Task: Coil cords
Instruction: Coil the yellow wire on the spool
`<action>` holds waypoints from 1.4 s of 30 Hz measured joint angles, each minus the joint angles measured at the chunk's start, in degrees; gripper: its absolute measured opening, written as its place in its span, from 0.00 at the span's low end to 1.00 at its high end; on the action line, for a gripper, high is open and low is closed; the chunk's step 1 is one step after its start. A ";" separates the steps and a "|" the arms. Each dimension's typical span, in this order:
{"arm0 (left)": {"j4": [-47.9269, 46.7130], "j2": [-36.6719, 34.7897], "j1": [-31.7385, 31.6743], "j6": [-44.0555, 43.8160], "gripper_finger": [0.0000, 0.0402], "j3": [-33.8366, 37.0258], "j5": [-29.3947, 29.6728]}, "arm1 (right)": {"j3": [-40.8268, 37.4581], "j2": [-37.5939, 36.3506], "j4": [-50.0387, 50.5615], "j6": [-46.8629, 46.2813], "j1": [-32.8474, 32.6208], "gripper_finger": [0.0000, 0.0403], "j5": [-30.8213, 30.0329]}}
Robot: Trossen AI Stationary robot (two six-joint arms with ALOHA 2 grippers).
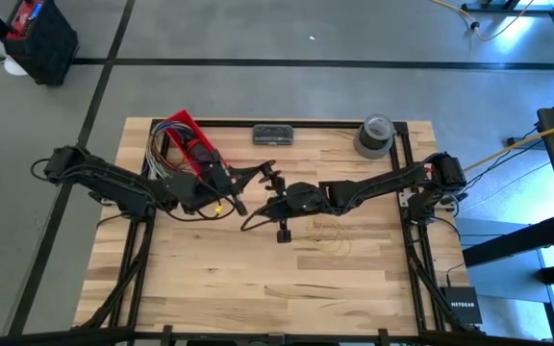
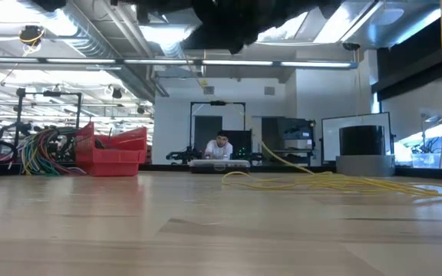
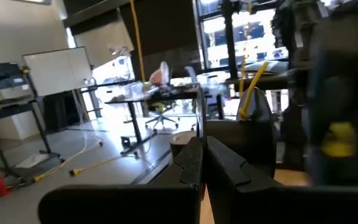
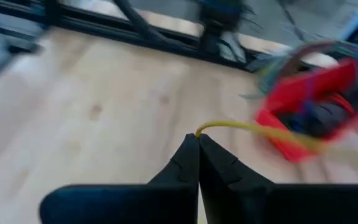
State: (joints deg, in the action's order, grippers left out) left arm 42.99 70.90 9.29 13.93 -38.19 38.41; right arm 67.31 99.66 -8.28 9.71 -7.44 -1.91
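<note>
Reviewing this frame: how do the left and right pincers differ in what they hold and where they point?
The right pincer pinches the thin yellow cord, which curls out from its tips; the left pincer holds a dark spool-like piece at its tips. The right pincer looks down onto the wooden table; the left pincer points level, out toward the room. Both are shut.

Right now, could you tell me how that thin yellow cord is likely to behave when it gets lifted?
Probably floppy: the cord lies in loose loops on the table. Probably light: it looks string-thin in the low view. It may slip, since the right hand, shut on it, grips only a short end.
</note>
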 joint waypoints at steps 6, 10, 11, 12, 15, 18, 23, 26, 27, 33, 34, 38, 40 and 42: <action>-1.01 1.03 -1.78 -0.41 0.00 0.42 0.01 | 0.10 0.00 -2.44 2.72 -2.24 0.01 1.41; -1.09 2.59 -2.45 1.43 0.00 0.44 0.12 | 1.60 -0.08 -0.16 2.73 -2.66 0.01 1.24; -1.41 2.96 -2.49 1.99 0.00 0.44 0.20 | 2.01 -0.21 1.10 2.73 -2.70 0.01 0.57; -2.12 3.16 -2.50 3.25 0.00 0.44 0.26 | 2.52 -0.29 2.71 2.69 -2.96 0.01 -0.21; -4.35 3.35 -2.50 8.59 0.00 0.46 0.42 | 4.20 -0.77 7.53 2.67 -3.81 0.01 -4.25; -7.22 3.33 -2.48 12.76 0.00 0.46 0.57 | 6.01 -1.22 11.33 2.66 -4.74 0.01 -9.76; -11.09 3.31 -2.08 17.34 0.00 0.46 1.03 | 7.93 -4.12 16.98 2.70 -6.19 0.01 -15.92; -11.87 3.30 -1.08 19.25 0.00 0.46 1.58 | 9.89 -6.47 22.45 2.41 -6.78 0.01 -22.20; -12.11 3.21 -0.66 19.87 0.00 0.46 1.61 | 10.24 -7.31 24.31 2.32 -6.98 0.01 -24.82; -12.69 1.61 2.19 23.04 0.00 0.48 1.82 | 10.78 -10.84 33.68 -1.38 -6.80 0.01 -34.38; -12.59 1.22 2.74 23.09 0.00 0.48 2.27 | 10.78 -11.14 35.75 -2.32 -6.77 0.01 -35.39; -12.64 -1.47 4.84 23.18 0.00 0.46 2.31 | 10.78 -11.21 43.80 -6.34 -6.82 0.01 -41.30; -12.58 -2.88 5.81 22.40 0.00 0.46 2.25 | 10.33 -11.23 45.69 -8.25 -6.80 0.01 -43.42; -12.66 -4.13 6.70 21.05 0.00 0.46 2.23 | 8.67 -11.23 44.74 -9.16 -6.81 0.01 -44.30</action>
State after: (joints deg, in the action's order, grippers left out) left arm 30.33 66.77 15.99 34.98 -37.74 40.64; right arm 75.98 88.42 36.46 0.55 -14.25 -46.21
